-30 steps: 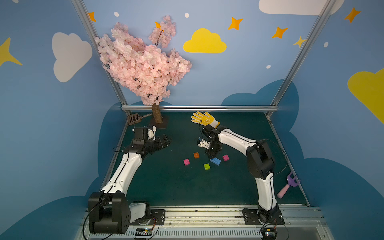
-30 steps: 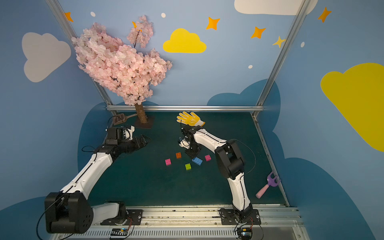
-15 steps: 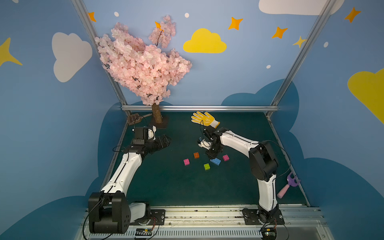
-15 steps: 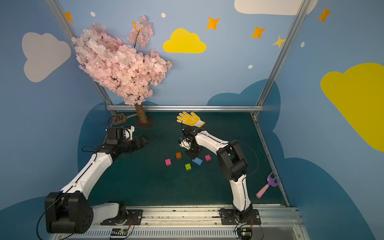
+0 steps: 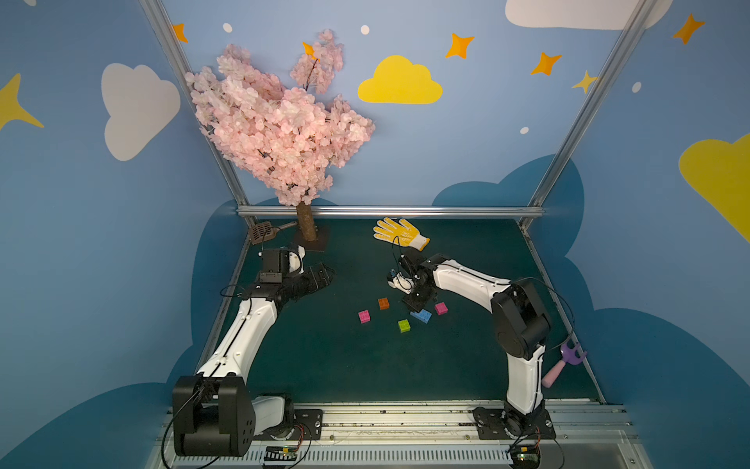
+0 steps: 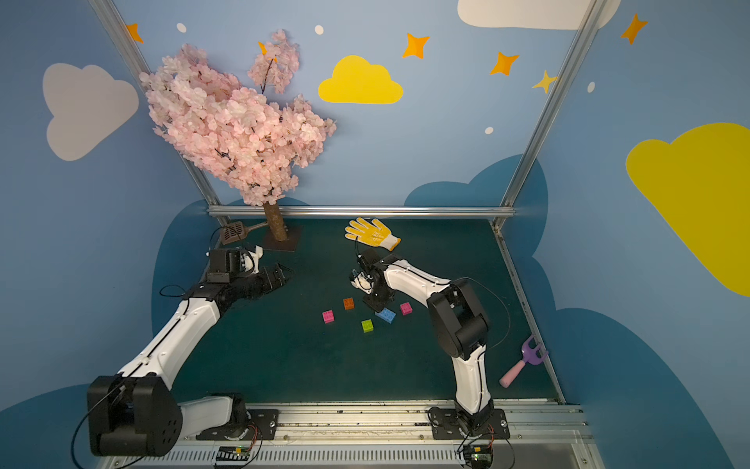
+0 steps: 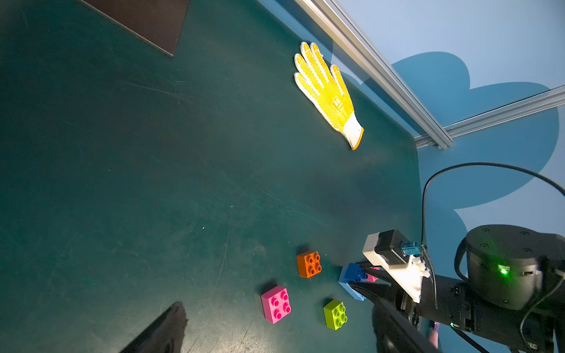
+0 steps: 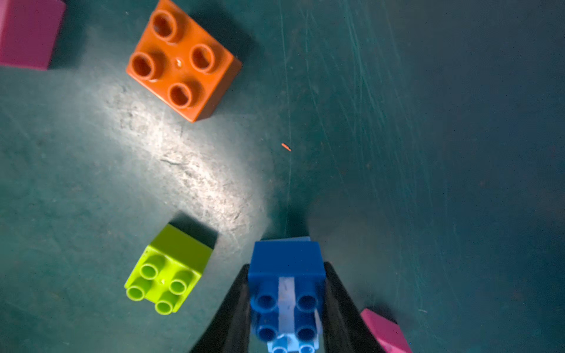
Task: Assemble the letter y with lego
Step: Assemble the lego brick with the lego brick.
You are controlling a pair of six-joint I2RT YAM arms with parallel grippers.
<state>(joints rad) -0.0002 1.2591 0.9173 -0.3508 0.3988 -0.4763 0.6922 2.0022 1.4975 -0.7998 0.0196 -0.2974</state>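
My right gripper is shut on the blue brick, which sits on one end of the longer light-blue brick. Both rest on the green mat, as the left wrist view shows with the blue brick stacked on the light-blue brick. Loose around them lie an orange brick, a lime green brick, a pink brick to the left and another pink brick to the right. My left gripper hangs open and empty over the mat's left side, far from the bricks.
A yellow glove lies at the back behind the right arm. A pink blossom tree on a dark base and a brown scoop stand at the back left. A purple toy fork lies by the right edge.
The right arm's elbow has swung outward to the right and slightly lower, while its gripper stays shut on the blue brick. The left arm has not moved.
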